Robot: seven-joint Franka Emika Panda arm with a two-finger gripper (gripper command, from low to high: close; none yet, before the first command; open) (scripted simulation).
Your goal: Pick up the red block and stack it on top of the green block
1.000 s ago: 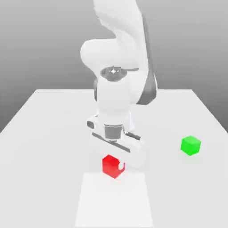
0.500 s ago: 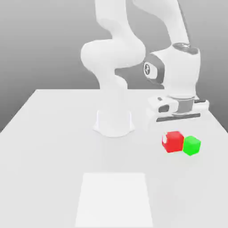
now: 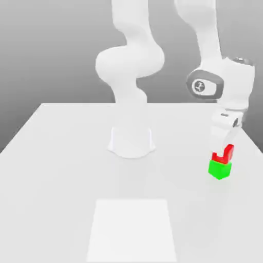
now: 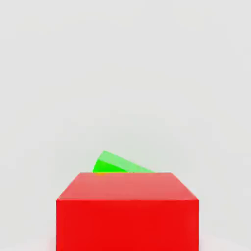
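Note:
The red block (image 3: pixel 229 152) sits on top of the green block (image 3: pixel 220 170) at the exterior view's right side of the white table. My gripper (image 3: pixel 222 148) hangs straight down from the wrist onto the red block, and its white end covers part of the block's front. Whether it grips the block I cannot make out. In the hand view the red block (image 4: pixel 127 215) is close up, with a sliver of the green block (image 4: pixel 115 163) peeking out from behind its top edge.
The arm's white base (image 3: pixel 131 141) stands at the table's middle back. A lighter square patch (image 3: pixel 131 231) lies on the table (image 3: pixel 61 169) near the front edge. The stacked blocks are close to the table's right edge.
The arm carried the red block from the table's front middle to the exterior view's right. It stood beside the green block half a second ago and is now on top of it.

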